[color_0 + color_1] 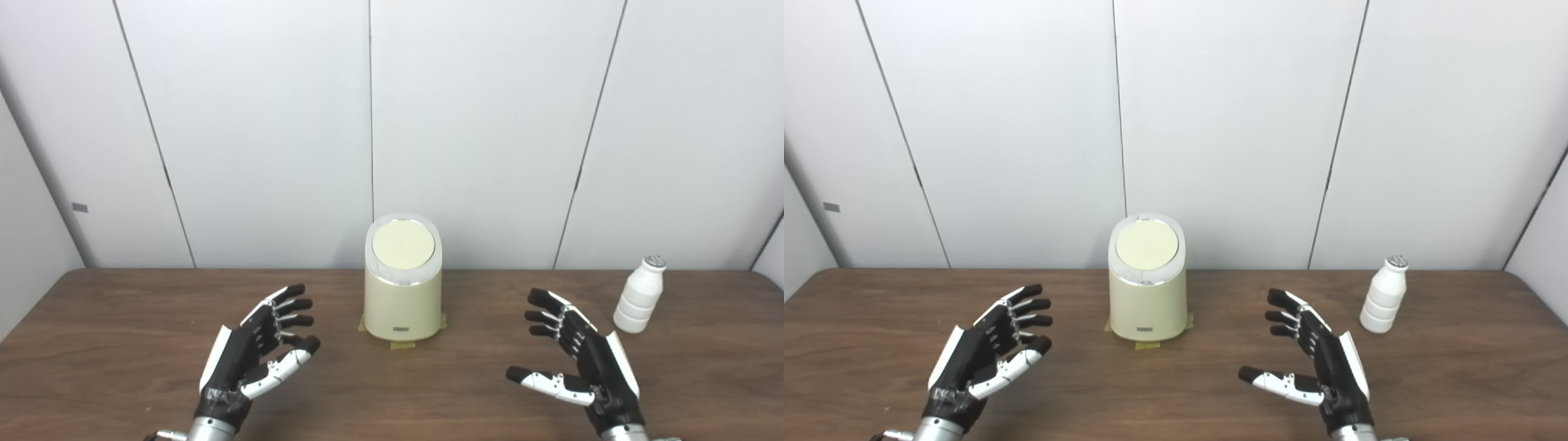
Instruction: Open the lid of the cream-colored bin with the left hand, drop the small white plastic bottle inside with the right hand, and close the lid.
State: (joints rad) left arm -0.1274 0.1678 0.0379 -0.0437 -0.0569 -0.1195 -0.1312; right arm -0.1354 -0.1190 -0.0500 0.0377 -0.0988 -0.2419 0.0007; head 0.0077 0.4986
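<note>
Left hand (257, 355) low over the desk (122, 343), fingers spread, palm turned inward, holding nothing. Bin (402, 294) up and to its right, well apart, not touched

Bin stands on tape patches at mid-desk, between the two hands and farther back than both. Lid (403, 244) down flat in its pale rim, so opening is not yet begun

Right hand (582, 361) low over the desk, fingers spread, thumb out toward the left, empty. Bottle (640, 296) upright beyond it and to its right, near but clear of the fingertips, cap on

Judgement: nothing done. All three steps remain: left hand lifts the lid, right hand fetches the bottle and drops it in, lid goes shut
</note>
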